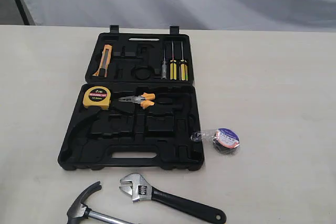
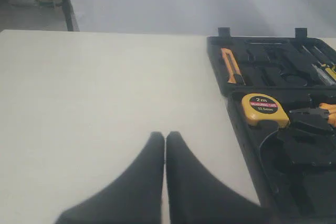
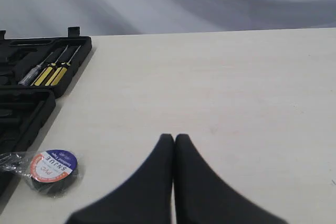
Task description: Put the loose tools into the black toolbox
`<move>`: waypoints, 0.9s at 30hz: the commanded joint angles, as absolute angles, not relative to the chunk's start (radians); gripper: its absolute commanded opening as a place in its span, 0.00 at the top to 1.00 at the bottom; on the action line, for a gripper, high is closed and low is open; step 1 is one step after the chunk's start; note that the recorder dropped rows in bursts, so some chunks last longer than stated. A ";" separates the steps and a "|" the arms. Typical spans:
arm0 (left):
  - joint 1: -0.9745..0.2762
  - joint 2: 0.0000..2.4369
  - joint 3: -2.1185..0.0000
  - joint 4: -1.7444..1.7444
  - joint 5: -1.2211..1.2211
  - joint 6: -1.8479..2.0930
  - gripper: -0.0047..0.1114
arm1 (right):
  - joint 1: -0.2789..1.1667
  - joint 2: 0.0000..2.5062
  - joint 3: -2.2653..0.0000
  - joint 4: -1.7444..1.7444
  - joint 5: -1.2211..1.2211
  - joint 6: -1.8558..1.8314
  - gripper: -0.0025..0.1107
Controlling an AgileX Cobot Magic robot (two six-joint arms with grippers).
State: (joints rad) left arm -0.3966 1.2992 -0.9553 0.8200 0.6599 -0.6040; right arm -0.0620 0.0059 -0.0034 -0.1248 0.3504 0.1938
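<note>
The black toolbox (image 1: 79, 153) lies open in the middle of the table, also seen as the toolbox (image 2: 241, 129) and the toolbox (image 3: 31, 111). A claw hammer (image 1: 84, 211) and an adjustable wrench (image 1: 168, 198) lie in front of it. The black tape roll (image 1: 226, 141) in clear wrap rests at its right side, shown as the tape roll (image 3: 51, 170) in the right wrist view. My left gripper (image 2: 165, 136) is shut over bare table left of the case. Shut too, my right gripper (image 3: 174, 138) hangs to the right of the roll. Neither gripper shows in the exterior view.
Inside the case sit a yellow tape measure (image 1: 96, 98), orange-handled pliers (image 1: 137, 99), a utility knife (image 1: 105, 59) and screwdrivers (image 1: 173, 64). Grey cloth hangs behind the table's far edge (image 1: 262, 30). A dark post (image 2: 65, 1) stands beyond the far left corner.
</note>
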 commanded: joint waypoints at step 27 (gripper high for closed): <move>-0.393 1.291 -0.946 0.806 0.643 -0.614 0.95 | -0.068 0.000 0.000 -0.158 -0.153 0.193 0.97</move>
State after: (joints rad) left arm -0.3966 1.2992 -0.9553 0.8200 0.6599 -0.6040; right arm -0.0620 0.0059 -0.0017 -0.1511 -0.0723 0.1938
